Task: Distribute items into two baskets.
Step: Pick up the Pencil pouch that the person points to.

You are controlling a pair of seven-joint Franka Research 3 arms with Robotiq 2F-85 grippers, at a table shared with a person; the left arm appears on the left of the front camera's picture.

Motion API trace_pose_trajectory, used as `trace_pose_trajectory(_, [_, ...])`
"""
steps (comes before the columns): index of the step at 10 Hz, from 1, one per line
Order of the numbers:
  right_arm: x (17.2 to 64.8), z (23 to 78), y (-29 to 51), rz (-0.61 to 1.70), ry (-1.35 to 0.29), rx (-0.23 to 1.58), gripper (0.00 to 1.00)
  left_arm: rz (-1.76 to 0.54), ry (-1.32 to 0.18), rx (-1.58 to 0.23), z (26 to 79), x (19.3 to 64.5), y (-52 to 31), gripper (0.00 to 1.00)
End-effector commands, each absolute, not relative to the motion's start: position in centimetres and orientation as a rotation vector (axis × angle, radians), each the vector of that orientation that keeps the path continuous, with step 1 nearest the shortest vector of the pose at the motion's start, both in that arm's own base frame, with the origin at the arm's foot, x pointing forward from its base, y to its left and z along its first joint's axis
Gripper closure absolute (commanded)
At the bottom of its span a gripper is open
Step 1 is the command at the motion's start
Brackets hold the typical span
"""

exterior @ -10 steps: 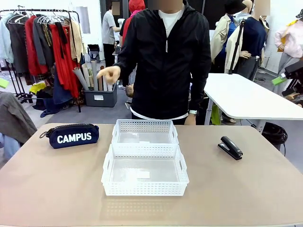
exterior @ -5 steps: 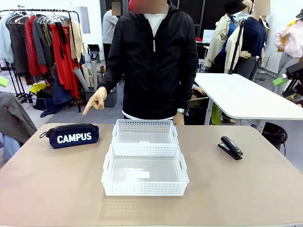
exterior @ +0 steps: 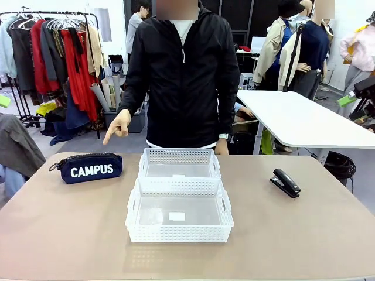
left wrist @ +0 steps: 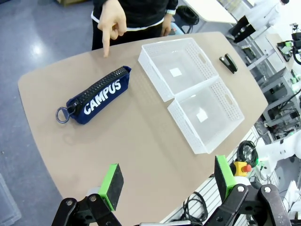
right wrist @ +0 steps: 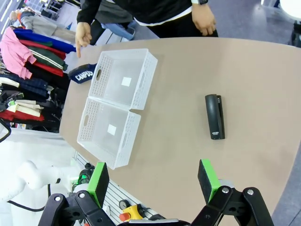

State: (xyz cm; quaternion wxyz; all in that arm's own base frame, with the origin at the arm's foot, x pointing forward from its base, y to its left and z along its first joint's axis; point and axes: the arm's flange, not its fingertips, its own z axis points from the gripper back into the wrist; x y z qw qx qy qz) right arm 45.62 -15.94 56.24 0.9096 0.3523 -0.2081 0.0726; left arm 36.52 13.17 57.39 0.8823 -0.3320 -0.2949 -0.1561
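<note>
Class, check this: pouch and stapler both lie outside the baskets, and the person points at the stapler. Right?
No: the front view shows the person's hand pointing down at the pouch, not the stapler. The rest holds.

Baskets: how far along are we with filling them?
Nothing done yet: near basket and far basket are both empty. In hand: nothing; left hand and right hand are open above the table. The person's finger points toward the pouch. Left: pouch and stapler both lie on the table, either side of the baskets.
</note>
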Motion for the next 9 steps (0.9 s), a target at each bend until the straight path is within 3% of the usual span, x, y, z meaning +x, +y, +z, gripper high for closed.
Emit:
trace_pose_trajectory(1, [45.71, 56.39, -15.96, 0.147, -0.442, 0.719, 0.0, -0.324, -0.616, -0.687, 57.42, 36.51, 13.23, 0.0])
trace_pose_trajectory(9, [45.71, 56.39, -15.96, 0.147, -0.442, 0.719, 0.0, -0.324, -0.616, -0.687, 57.42, 36.51, 13.23, 0.0])
